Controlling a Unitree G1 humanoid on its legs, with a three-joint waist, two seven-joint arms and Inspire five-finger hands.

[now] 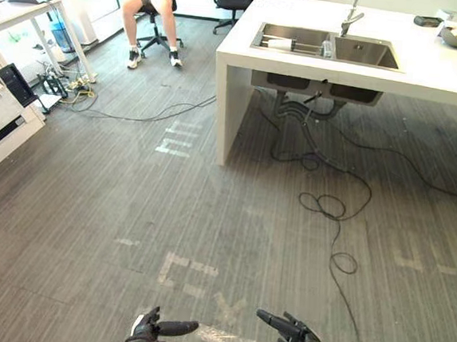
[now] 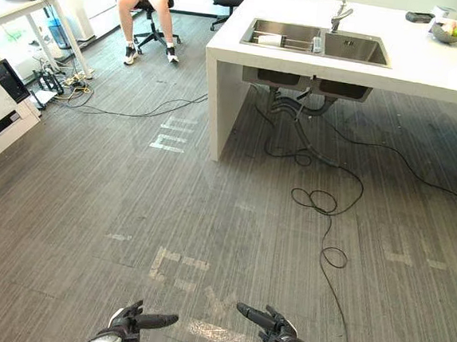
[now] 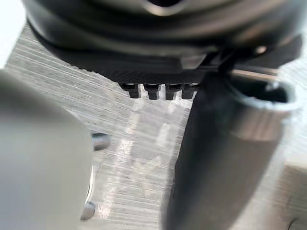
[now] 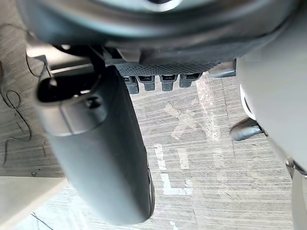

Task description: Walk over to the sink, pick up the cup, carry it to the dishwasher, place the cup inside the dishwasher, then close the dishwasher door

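Left eye view: the cup (image 1: 280, 43) lies in the left basin of the sink (image 1: 367, 53), set in the white table (image 1: 429, 76). The left hand (image 1: 149, 326) and right hand (image 1: 300, 341) hang low, fingers loose, empty. Unreadable tape marks (image 1: 188, 271) cross the floor; a person (image 1: 151, 4) sits beyond.

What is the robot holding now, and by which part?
Nothing. The left hand and the right hand hang empty above the floor; the cup lies in the sink.

Both eyes look down across floor (image 1: 89, 207) toward sink (image 1: 365, 52) (wrist cameras close, floorward).
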